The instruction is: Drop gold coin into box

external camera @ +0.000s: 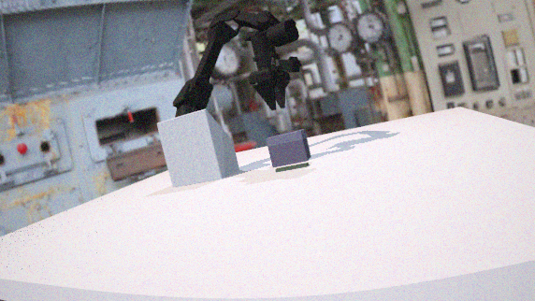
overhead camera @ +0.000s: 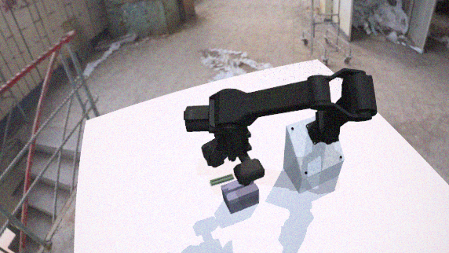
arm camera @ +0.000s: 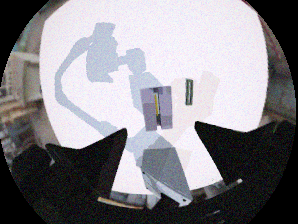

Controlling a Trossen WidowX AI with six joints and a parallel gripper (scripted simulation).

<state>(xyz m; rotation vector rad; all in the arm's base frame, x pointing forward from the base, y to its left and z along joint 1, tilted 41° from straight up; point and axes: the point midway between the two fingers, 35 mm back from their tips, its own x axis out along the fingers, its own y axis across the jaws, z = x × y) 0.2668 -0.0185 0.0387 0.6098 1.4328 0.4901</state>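
Currently, per view:

Gripper: black parallel-jaw gripper [external camera: 277, 95] hangs above the box, fingers spread wide apart, nothing between them. Fingers point down in the exterior view.

Arm: black six-joint arm [overhead camera: 275, 98] reaches from its mount out over the table toward the box; wrist bent down.

Mount: pale grey wedge-shaped pedestal [overhead camera: 298, 173] with dark corner screws, standing on the table, well apart from the box.

Box: closed grey box with a narrow slot in its lid [overhead camera: 240, 196], directly under the gripper. In the wrist view the box [arm camera: 148, 111] sits centred between the two dark finger silhouettes.

Coin: thin gold coin [arm camera: 157, 108] shows only as a thin yellow line inside the slot in the wrist view. Not visible in the top or exterior views. How deep it sits in the box cannot be told.

Holder: shallow dark-green holder [overhead camera: 221, 179] lies on the table just beside the box, no coin in it. Exterior view shows the holder [external camera: 292, 166] as a green strip at the foot of the box.

Table: white table top [overhead camera: 137, 196] carries shadows of arm and box.

Writing: no readable brand, label or text on arm, box, holder or mount. Background panels and gauges in the exterior view too blurred to read.
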